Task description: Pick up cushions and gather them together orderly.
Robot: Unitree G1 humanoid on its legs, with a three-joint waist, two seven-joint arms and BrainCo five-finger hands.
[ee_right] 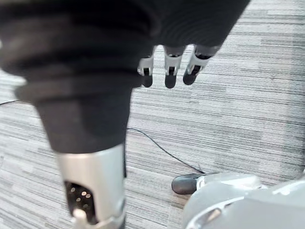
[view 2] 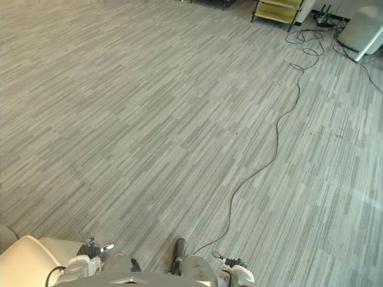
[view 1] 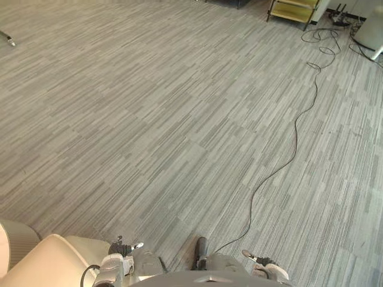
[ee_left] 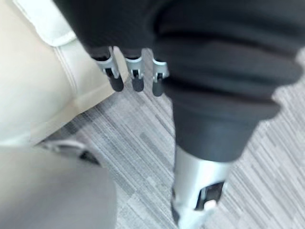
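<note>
Cream padded fabric cushions (view 1: 45, 263) lie on the grey striped carpet floor (view 1: 179, 119) at the robot's lower left; the left hand (ee_left: 136, 71) hangs just beside them, fingers straight, holding nothing; the right hand (ee_right: 169, 67) hangs well apart, fingers likewise straight

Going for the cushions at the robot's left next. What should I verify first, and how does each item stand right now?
1. Free left hand: ok, fingers straight, holding nothing.
2. Free right hand: ok, fingers straight above the carpet.
3. Located cushions: ok, cream, low at the robot's left, beside the left hand.
4. Contact of left hand with a cushion: cannot tell.
5. Cushion count and how they are stacked: cannot tell, cut off at the view's edge.
</note>
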